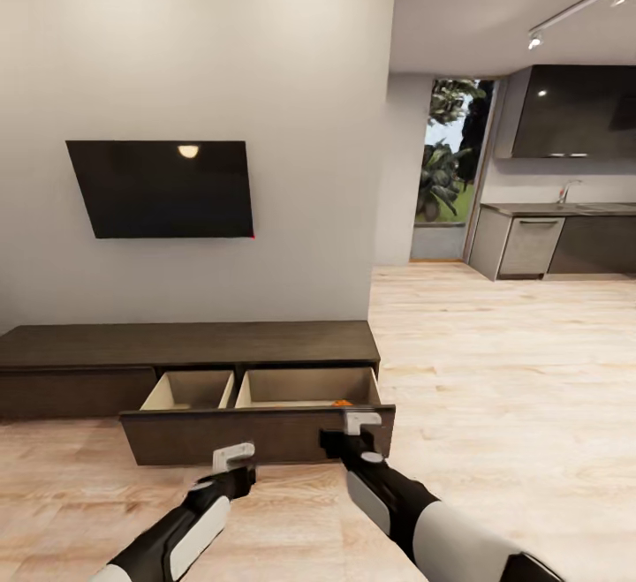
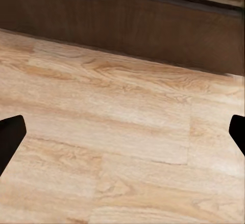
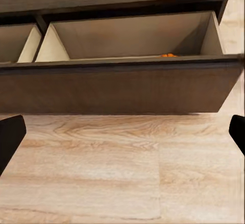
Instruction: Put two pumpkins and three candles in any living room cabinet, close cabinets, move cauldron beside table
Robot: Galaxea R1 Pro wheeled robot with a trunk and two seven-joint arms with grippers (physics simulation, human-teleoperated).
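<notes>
The long dark-brown cabinet [image 1: 185, 343] stands against the wall with its wide drawer [image 1: 256, 436] pulled out, showing two pale compartments. A sliver of an orange pumpkin [image 1: 340, 403] peeks over the drawer front in the right compartment, and the pumpkin [image 3: 168, 55] shows there in the right wrist view too. My left gripper [image 1: 234, 457] hangs open just in front of the drawer front, over the floor. My right gripper [image 1: 360, 423] is open at the drawer front's upper edge near its right end. Both hold nothing. The candles, cauldron and table are out of view.
A black TV [image 1: 163, 187] hangs on the wall above the cabinet. Light wood floor [image 1: 495, 370] stretches to the right toward a grey kitchen counter [image 1: 556, 242] and a window with plants [image 1: 450, 158].
</notes>
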